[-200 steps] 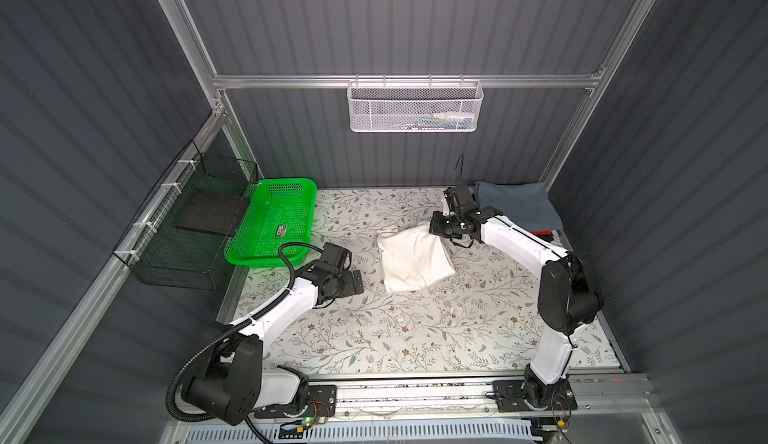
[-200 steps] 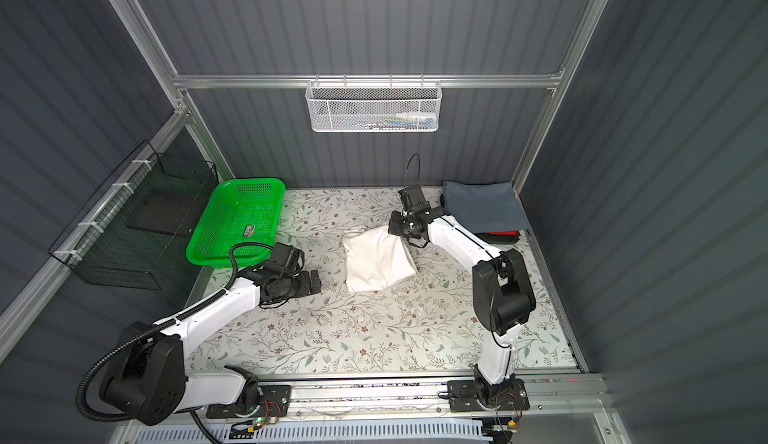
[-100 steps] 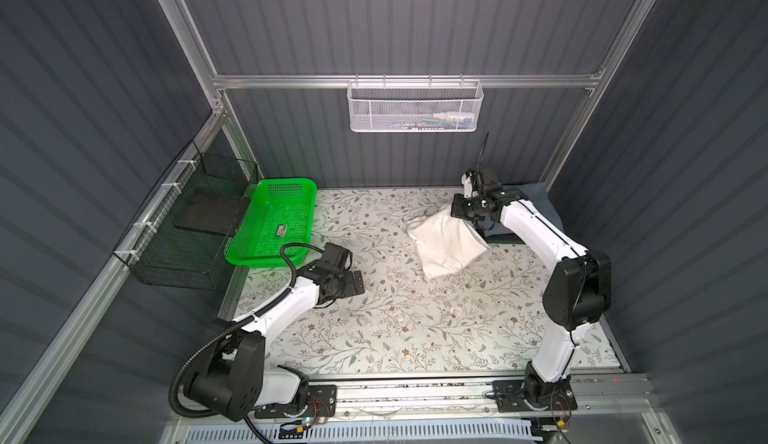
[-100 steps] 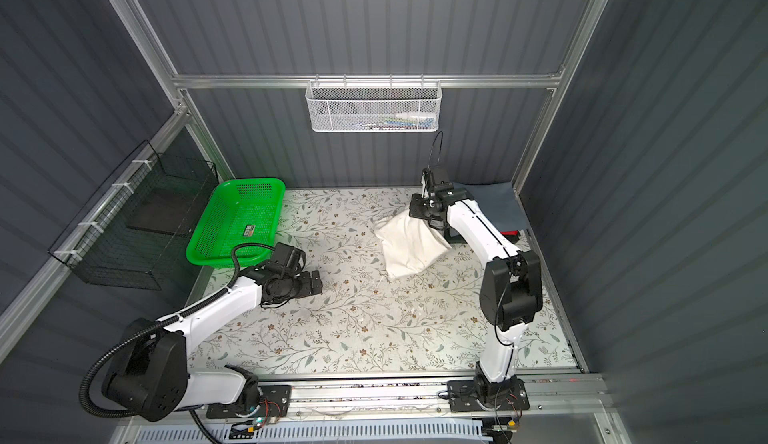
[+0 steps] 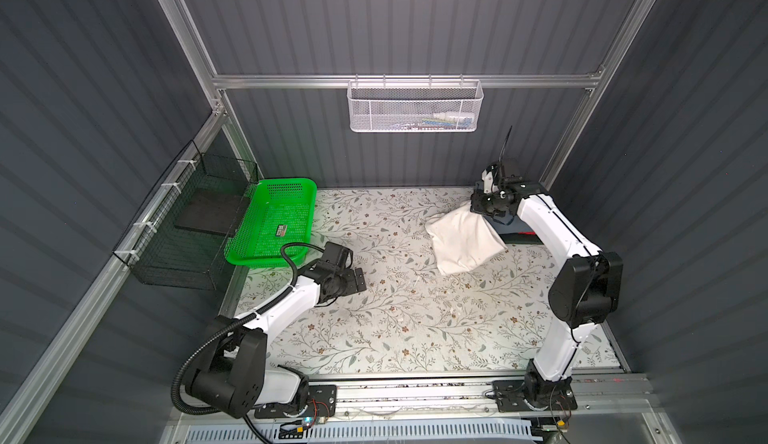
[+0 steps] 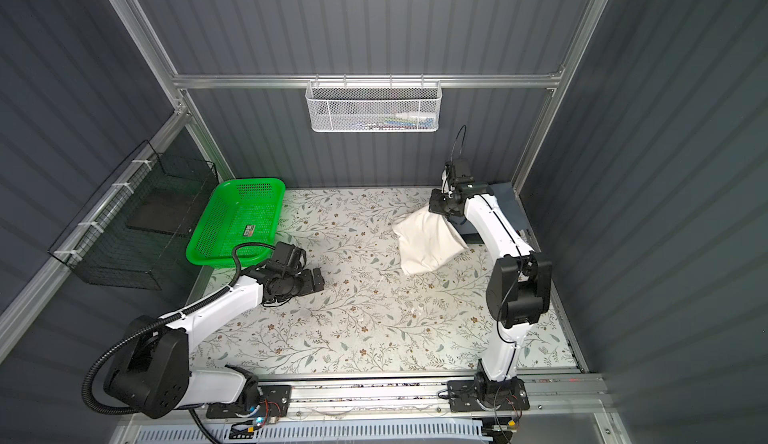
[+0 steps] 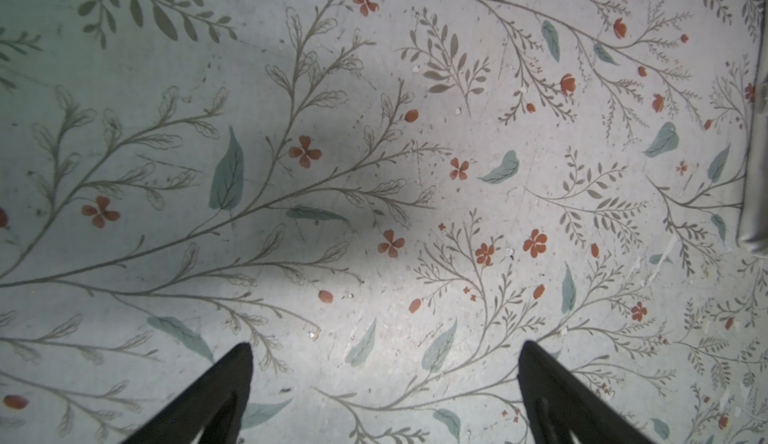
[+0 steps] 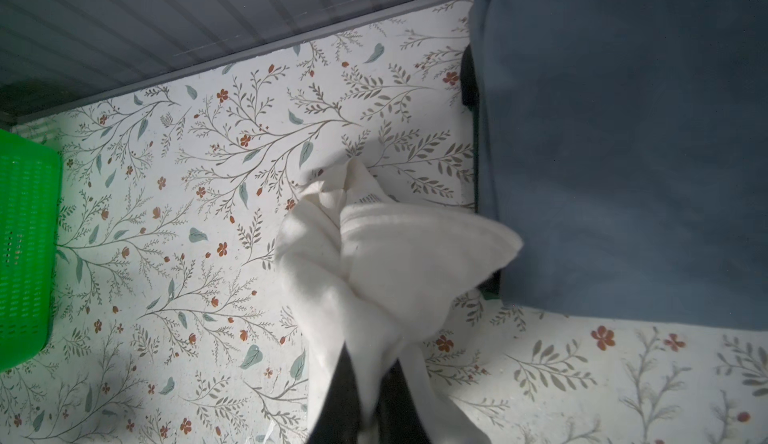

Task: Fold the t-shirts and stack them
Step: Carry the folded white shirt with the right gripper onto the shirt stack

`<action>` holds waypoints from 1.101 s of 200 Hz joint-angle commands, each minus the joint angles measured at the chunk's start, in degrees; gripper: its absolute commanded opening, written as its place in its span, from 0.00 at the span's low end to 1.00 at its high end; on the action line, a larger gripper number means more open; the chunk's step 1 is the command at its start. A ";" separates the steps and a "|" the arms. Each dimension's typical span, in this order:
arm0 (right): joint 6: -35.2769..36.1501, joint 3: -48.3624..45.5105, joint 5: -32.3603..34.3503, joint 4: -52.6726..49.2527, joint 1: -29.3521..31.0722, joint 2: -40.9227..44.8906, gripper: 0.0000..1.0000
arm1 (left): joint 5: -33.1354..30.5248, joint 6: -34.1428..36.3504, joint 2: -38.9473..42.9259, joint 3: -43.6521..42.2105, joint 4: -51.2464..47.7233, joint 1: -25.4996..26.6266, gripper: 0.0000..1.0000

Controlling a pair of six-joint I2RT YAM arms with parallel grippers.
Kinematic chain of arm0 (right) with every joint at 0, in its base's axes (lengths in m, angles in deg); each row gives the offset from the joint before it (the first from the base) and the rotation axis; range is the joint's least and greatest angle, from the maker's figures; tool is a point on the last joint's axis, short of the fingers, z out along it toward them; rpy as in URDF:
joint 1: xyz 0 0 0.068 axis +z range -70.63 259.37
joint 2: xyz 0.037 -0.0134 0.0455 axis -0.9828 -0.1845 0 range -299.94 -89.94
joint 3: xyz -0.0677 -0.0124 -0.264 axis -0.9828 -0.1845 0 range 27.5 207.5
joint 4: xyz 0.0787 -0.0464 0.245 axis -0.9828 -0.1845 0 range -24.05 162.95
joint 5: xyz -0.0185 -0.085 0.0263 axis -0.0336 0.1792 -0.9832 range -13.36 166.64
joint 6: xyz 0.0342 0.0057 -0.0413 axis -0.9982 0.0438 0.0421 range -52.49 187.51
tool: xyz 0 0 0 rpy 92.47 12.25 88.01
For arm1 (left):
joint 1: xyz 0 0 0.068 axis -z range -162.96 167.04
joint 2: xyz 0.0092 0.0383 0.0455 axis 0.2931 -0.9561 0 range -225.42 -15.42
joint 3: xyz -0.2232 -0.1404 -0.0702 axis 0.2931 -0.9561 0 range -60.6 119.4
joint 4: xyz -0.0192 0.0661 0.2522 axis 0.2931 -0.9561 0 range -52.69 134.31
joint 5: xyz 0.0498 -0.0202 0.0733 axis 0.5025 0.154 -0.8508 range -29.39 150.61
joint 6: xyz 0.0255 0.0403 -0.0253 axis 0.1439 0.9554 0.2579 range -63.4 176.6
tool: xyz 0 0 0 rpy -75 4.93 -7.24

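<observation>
Right side of both top views, toward the back: the right gripper [image 5: 490,209] [image 6: 444,209] has its jaws clamped on a bunched corner of the cream-white tee [image 5: 461,240] [image 6: 428,242], and the cloth drapes down and to the left from there over the floral bench [image 5: 395,321]. On the right wrist view the fabric is pinched between the two dark fingers [image 8: 340,400] at bottom centre, and one fold of it overlaps the edge of the folded slate grey-blue tee [image 8: 623,151] filling the upper right. That folded tee sits in the bench's back right corner, with a red sliver [image 5: 525,234] showing just below it. Over on the left, the left gripper [image 5: 355,280] [image 6: 313,280] hovers low, jaws wide apart and holding nothing; its wrist view shows only bare floral print between the fingertips [image 7: 241,363]. The green basket [image 5: 286,181] sits just behind it at the left edge.
</observation>
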 commanded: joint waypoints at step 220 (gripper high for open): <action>2.57 38.04 -10.72 -3.52 -16.20 -17.09 0.00 | 0.33 -0.24 -5.44 3.08 -0.10 -0.48 1.00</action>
